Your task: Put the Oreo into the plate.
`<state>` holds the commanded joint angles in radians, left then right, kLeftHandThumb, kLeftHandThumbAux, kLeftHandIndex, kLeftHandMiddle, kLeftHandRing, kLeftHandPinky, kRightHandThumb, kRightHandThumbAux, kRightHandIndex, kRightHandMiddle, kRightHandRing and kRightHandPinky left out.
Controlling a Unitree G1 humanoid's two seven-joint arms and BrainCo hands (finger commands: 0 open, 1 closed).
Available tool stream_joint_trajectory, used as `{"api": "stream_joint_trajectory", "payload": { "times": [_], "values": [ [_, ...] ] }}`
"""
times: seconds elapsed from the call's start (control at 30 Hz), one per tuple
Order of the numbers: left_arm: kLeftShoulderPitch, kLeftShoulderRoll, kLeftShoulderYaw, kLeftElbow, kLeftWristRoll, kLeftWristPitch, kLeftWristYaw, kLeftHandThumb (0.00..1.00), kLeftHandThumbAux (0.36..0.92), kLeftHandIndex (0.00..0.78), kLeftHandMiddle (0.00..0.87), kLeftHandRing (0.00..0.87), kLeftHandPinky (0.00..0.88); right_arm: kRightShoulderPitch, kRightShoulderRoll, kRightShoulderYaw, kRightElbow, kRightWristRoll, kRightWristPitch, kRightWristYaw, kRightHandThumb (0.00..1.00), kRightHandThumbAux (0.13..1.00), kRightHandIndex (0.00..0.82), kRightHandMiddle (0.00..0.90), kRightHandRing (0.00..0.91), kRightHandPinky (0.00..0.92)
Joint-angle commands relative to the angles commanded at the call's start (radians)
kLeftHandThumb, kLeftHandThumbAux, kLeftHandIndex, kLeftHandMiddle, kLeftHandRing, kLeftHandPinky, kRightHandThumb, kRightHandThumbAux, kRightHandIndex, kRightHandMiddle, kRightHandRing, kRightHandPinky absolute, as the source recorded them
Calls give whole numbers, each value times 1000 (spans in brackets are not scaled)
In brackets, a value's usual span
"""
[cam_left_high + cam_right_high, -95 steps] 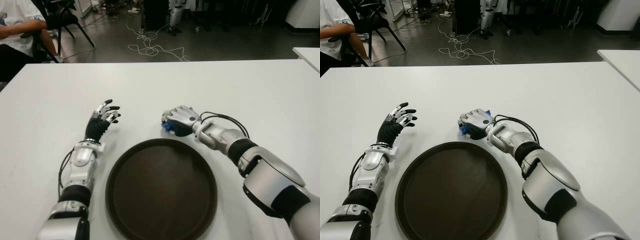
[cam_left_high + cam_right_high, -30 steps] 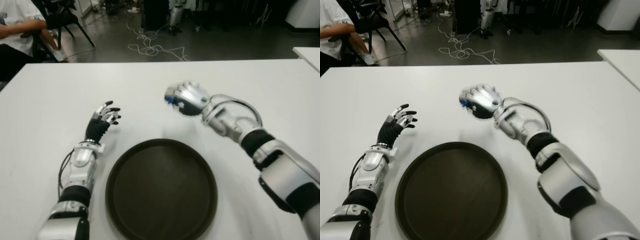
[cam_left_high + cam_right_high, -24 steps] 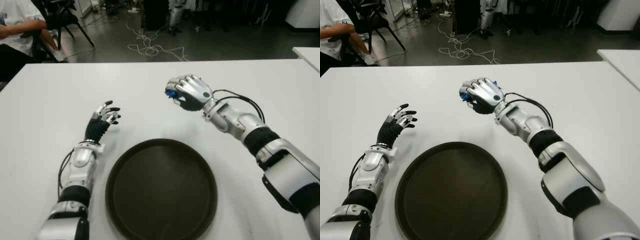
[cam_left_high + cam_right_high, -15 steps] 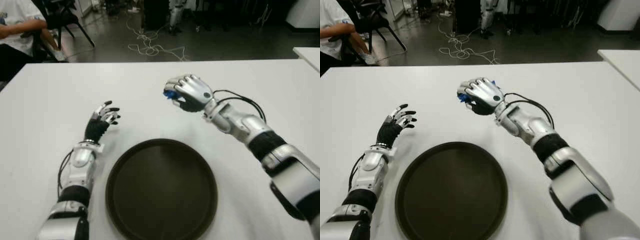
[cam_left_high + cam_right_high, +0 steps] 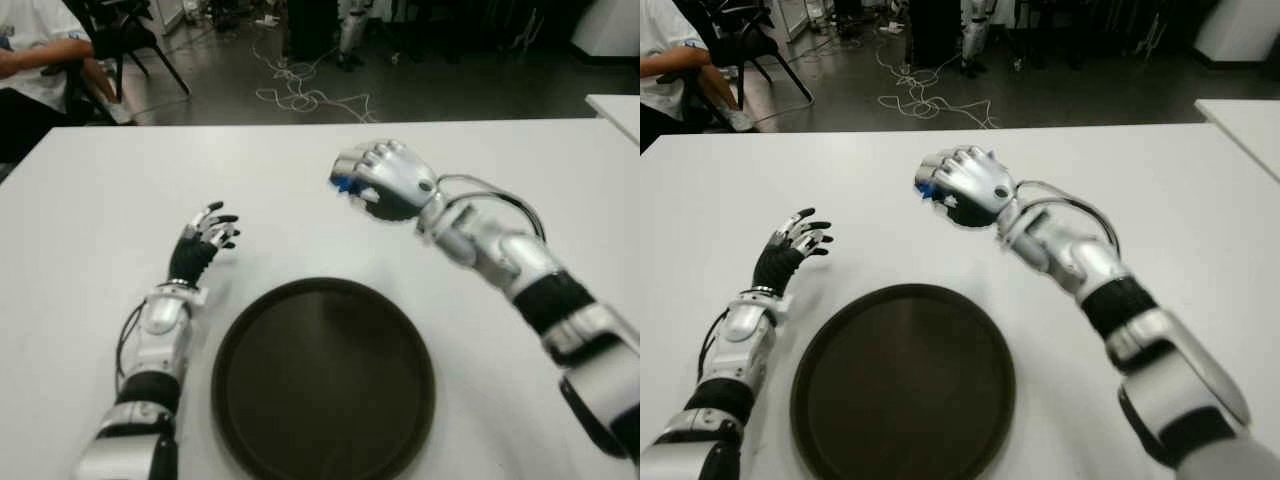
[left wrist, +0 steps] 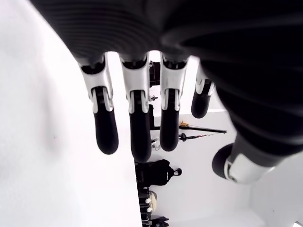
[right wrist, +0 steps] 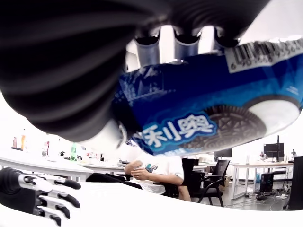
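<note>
My right hand (image 5: 375,180) is raised above the white table (image 5: 90,190), beyond the far rim of the dark round plate (image 5: 322,375). Its fingers are curled around the blue Oreo pack (image 7: 208,113), which peeks out blue at the hand's left side (image 5: 343,185). In the right wrist view the pack fills the palm, its cookie picture and barcode showing. My left hand (image 5: 205,238) shows to the left of the plate, fingers spread and holding nothing.
A person (image 5: 35,50) sits on a chair beyond the table's far left corner. Cables (image 5: 300,95) lie on the floor behind the table. Another white table's corner (image 5: 615,108) shows at the right.
My right hand has risen from the table with the Oreo pack and moved away from the plate's rim. In the last half second it lifted a little more. The left hand is still.
</note>
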<state>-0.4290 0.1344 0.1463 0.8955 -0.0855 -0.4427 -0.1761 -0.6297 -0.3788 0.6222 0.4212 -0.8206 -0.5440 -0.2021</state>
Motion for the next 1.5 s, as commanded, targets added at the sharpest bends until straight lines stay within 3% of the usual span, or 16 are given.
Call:
{"api": "stream_joint_trajectory", "payload": {
  "times": [0.23, 0.4, 0.53, 0.7, 0.9, 1.07, 1.23, 1.5],
  "values": [
    [2, -1, 1, -3, -3, -1, -1, 241, 592, 162, 307, 337, 383, 88, -69, -23, -171, 197, -95, 281, 692, 730, 430, 745, 750, 750],
    [0, -2, 3, 0, -5, -5, 0, 249, 597, 166, 307, 334, 387, 98, -63, -25, -164, 258, -147, 388, 692, 731, 427, 687, 691, 683],
    [0, -2, 2, 2, -5, -10, -3, 249, 597, 168, 310, 333, 383, 89, -80, -52, -264, 322, -130, 496, 693, 731, 426, 679, 680, 675],
    [-3, -1, 4, 2, -10, -4, -10, 255, 599, 162, 304, 334, 384, 119, -87, -77, -310, 313, -136, 526, 696, 730, 426, 703, 711, 698],
    [-4, 0, 3, -3, -8, 11, -7, 247, 597, 158, 296, 330, 374, 172, -71, -101, -361, 301, -103, 533, 697, 729, 427, 726, 732, 702],
    [-3, -1, 2, -4, -6, 9, -6, 246, 590, 167, 297, 323, 369, 235, -24, -94, -349, 247, -91, 471, 694, 729, 427, 719, 723, 704],
    [0, 1, -3, -8, 0, 4, -4, 237, 570, 166, 289, 319, 373, 250, 8, -100, -314, 239, -90, 444, 692, 730, 426, 712, 719, 708],
    [4, 0, -9, -13, 9, -3, 6, 219, 590, 161, 292, 324, 379, 275, 44, -110, -302, 252, -75, 435, 692, 730, 426, 712, 719, 717]
  ]
}}
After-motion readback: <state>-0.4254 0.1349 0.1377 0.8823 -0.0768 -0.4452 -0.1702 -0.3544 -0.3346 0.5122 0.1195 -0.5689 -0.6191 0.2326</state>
